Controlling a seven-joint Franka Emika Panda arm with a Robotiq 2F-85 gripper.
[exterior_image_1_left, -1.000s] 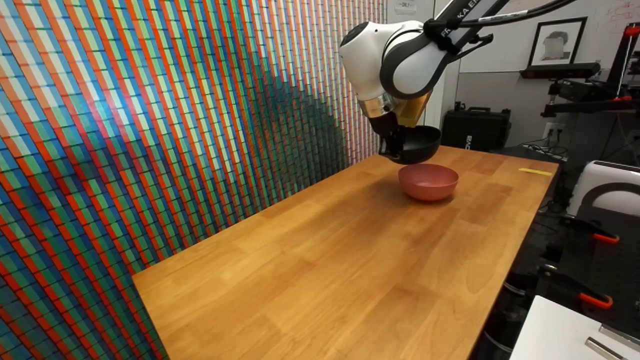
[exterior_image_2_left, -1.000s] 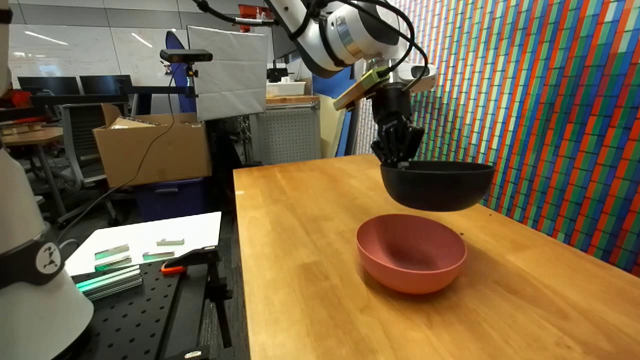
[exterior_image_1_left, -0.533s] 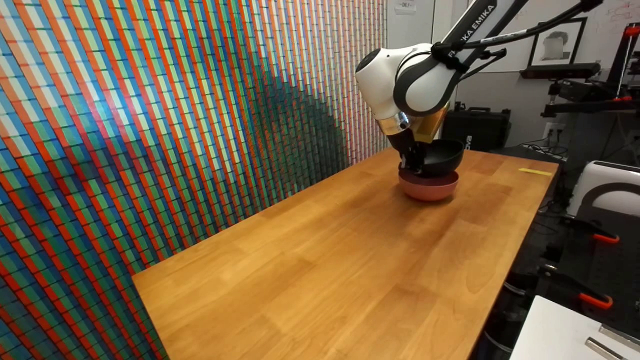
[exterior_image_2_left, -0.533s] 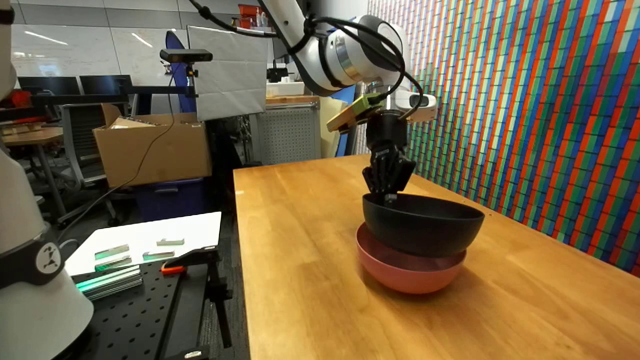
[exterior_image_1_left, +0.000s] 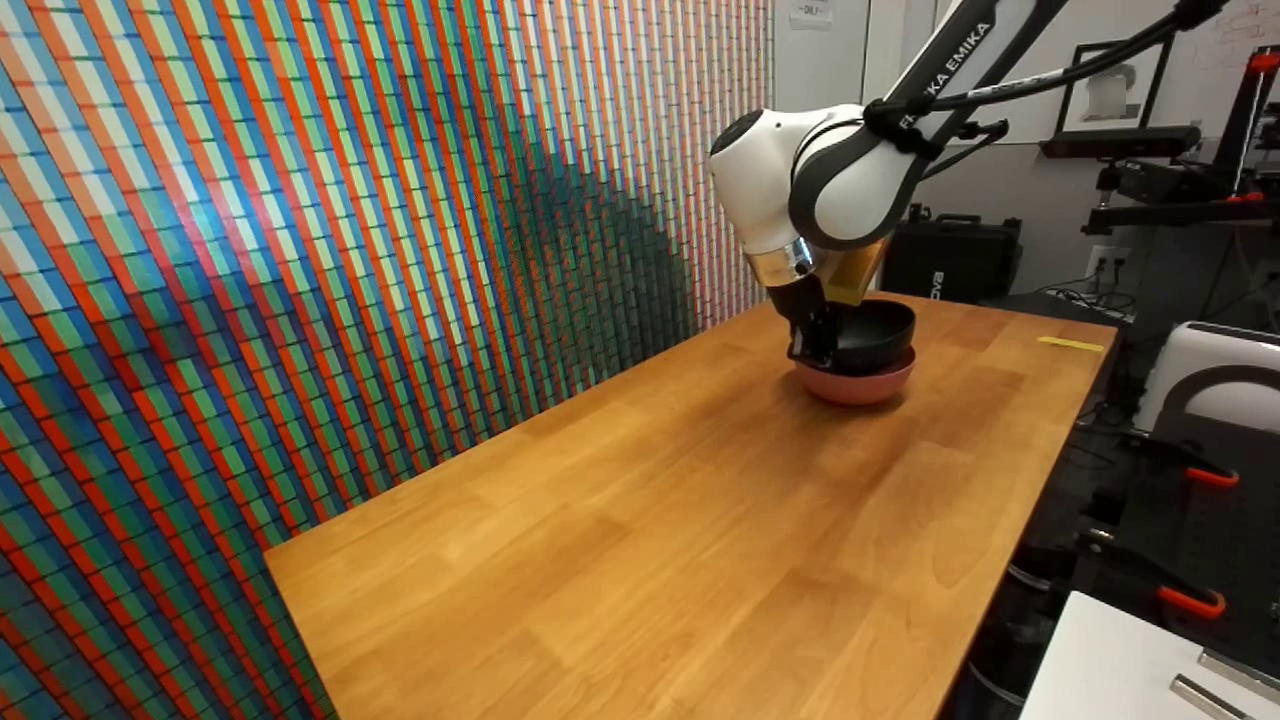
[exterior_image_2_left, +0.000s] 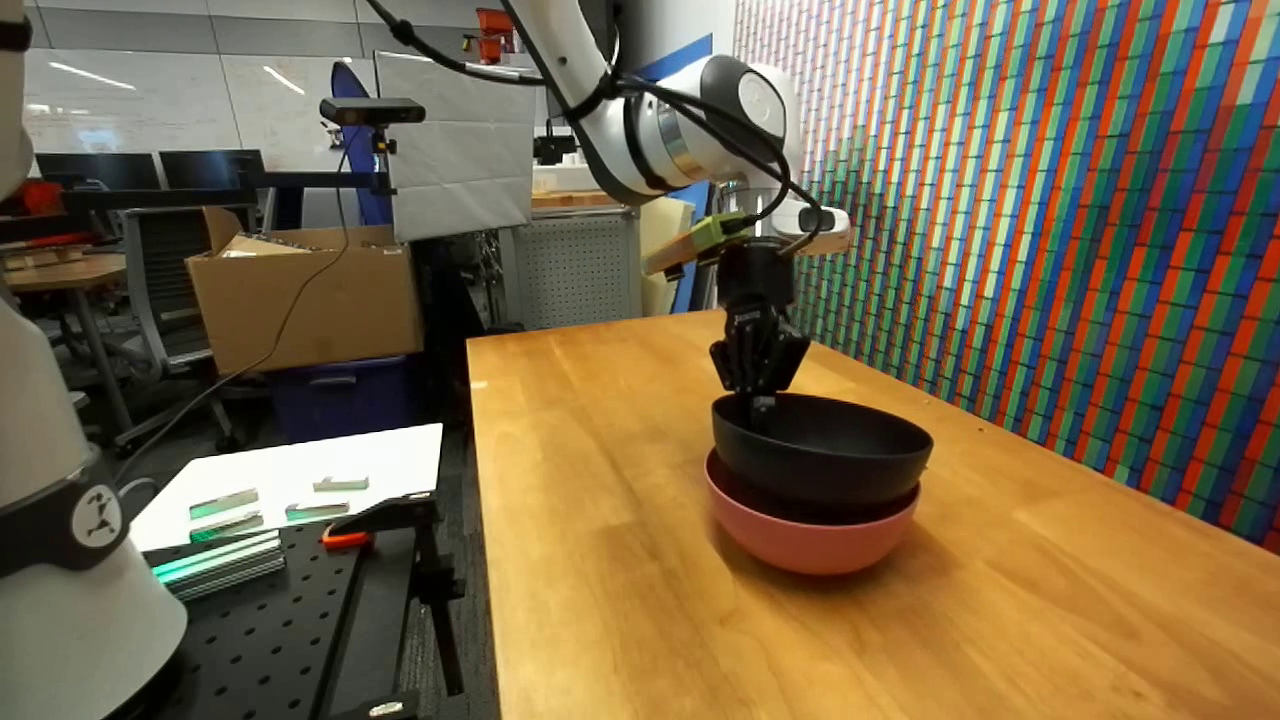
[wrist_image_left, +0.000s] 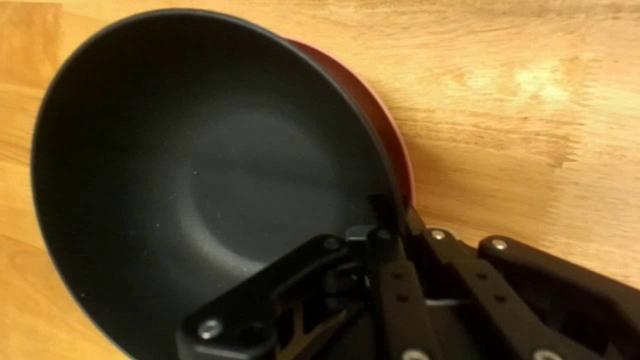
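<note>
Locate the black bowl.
Right of centre in both exterior views, the black bowl is tilted, partly inside the pink bowl; the wrist view shows its rim clamped in the tool.

A deep, matte-black bowl (exterior_image_2_left: 822, 458), mouth up and slightly tilted, has its lower part inside a smooth, round, salmon-pink bowl (exterior_image_2_left: 812, 546), which stands open side up on the wooden tabletop (exterior_image_2_left: 600, 560).

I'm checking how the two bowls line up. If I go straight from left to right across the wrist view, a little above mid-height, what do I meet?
Wooden table → black bowl → a narrow strip of the pink bowl → wooden table again.
</note>
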